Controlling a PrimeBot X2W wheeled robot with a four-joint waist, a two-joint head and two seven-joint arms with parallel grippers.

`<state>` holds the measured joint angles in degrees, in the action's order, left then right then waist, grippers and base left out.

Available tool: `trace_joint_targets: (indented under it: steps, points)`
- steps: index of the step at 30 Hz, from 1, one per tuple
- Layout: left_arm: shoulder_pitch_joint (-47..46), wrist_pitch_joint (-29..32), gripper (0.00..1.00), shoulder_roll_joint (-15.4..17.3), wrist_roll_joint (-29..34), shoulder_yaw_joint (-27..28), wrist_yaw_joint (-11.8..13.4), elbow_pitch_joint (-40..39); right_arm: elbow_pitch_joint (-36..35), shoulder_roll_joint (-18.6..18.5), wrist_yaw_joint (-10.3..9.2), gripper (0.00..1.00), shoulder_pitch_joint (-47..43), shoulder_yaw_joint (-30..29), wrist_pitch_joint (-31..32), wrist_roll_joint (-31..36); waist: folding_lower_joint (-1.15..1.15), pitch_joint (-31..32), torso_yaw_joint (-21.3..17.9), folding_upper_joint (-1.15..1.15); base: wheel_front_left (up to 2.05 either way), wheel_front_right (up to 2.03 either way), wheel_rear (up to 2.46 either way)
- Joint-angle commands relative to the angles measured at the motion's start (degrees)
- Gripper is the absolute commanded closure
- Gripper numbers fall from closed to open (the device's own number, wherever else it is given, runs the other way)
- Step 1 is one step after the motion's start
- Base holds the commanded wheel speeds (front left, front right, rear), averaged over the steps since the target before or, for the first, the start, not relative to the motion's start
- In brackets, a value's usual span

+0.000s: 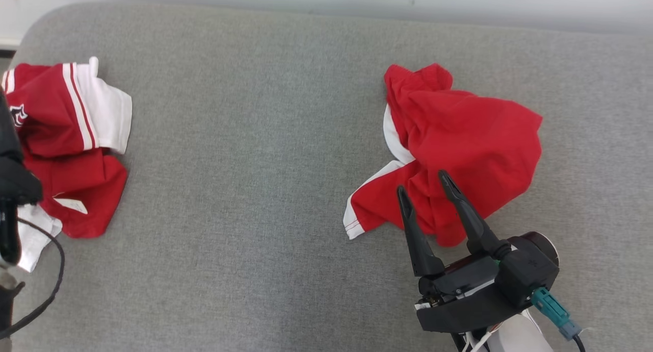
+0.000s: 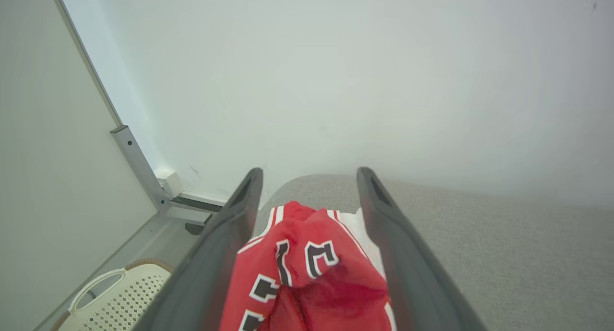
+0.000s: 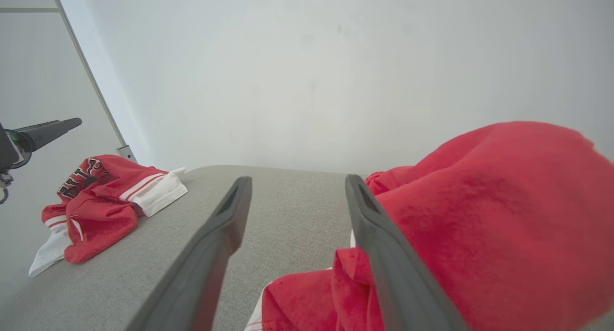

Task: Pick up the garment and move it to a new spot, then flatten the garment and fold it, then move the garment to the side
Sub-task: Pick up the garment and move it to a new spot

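Head view: crumpled red-and-white lettered jersey [image 1: 66,137] heaped at the left end of the grey fabric cushion [image 1: 255,163]. Over on the right, rumpled red garment with white trim [image 1: 459,137], right gripper [image 1: 422,181] spread wide above its near edge.
Left wrist view: left gripper [image 2: 309,175] released, fingers straddling the jersey.
Right wrist view: fingers parted, gripping nothing, red garment just alongside.

The left garment [image 1: 66,137] and the right garment [image 1: 469,132] lie well apart on the cushion [image 1: 255,163].

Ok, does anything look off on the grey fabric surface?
Nothing spilled or damaged. Both garments sit in crumpled heaps, not flat: the red-and-white lettered jersey at the left edge of the grey fabric surface, the plainer red-and-white garment on the right, by the open right gripper.
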<state>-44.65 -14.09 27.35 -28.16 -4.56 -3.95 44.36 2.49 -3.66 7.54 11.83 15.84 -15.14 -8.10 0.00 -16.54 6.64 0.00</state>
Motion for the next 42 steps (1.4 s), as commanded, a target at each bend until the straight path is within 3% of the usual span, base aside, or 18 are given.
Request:
trace_joint_targets:
  steps: [1, 8, 15, 26, 34, 42]
  points:
    - [1.2, -0.4, 0.0, 0.3, 0.8, -0.2, 0.5, -1.9, -0.2, 0.4, -0.1, 0.0, -0.2, -0.4, 0.0, -0.7, 0.0, 1.5, -1.0, 0.0, 0.0, 0.0, 0.0]
    - [5.6, -0.7, 0.0, 0.7, 2.2, -0.7, 2.4, -11.1, 0.0, 0.7, -0.1, 0.0, -0.9, -2.0, 0.0, -1.0, 0.0, 3.8, -3.6, 0.0, 0.0, 0.0, 0.0]
    - [14.7, -0.5, 0.0, -1.0, 3.0, -2.0, 5.2, -23.5, 0.1, 0.8, -0.1, 0.0, -2.6, -5.8, 0.0, -1.9, 0.0, 6.5, -7.1, 0.0, 0.0, 0.0, 0.0]
    - [27.8, -1.1, 0.0, -4.1, 4.7, -3.7, 8.0, -34.7, 1.9, 0.8, -0.1, 0.0, -4.6, -10.3, 0.0, -2.5, 0.0, 9.2, -11.0, 0.0, 0.0, 0.0, 0.0]
    - [35.2, -1.1, 0.0, -8.6, 7.8, -5.0, 6.1, -37.7, 3.7, 0.8, -0.11, 0.0, -7.2, -13.0, 0.0, -2.9, 0.0, 11.8, -10.5, 0.0, 0.0, 0.0, 0.0]
    - [41.7, -1.2, 0.0, -13.0, 9.7, -0.6, 3.3, -37.6, 6.4, 0.8, -0.11, 0.0, -9.4, -13.9, 0.0, -3.0, 0.0, 15.2, -9.9, 0.0, 0.0, 0.0, 0.0]
